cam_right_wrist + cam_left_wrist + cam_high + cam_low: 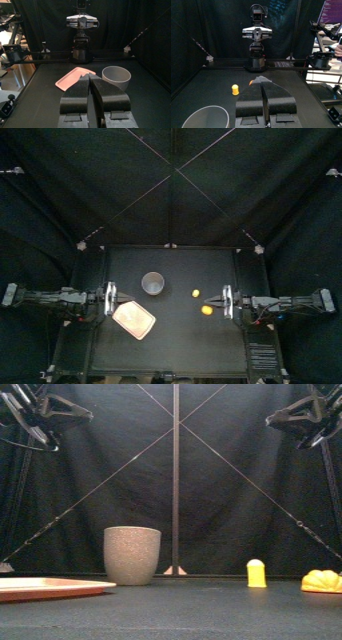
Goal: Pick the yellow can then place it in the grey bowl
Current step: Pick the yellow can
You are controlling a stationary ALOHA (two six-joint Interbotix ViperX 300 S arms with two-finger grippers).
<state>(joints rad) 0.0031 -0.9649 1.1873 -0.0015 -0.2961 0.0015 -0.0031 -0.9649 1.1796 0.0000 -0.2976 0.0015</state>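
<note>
Left end effector [264, 84]: raised at desk's left edge, jaws pressed together, nothing held. Pink tray [134, 319]: flat on desk [187, 343], front-left. Grey speckled cup [152, 281]: upright behind tray, apart from it. Yellow can [198, 291]: upright on desk, right of cup, outside it, clear of both arms. Yellow toy [207, 310]: nearer front, near can. Right end effector [90, 77]: raised at right edge, jaws together, empty.

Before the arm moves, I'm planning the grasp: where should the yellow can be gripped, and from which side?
Grip the yellow can across its sides at mid-height, coming down from above. It stands upright, with the grey bowl and the lumpy yellow toy well apart from it, so the jaws likely have room either side.
</note>
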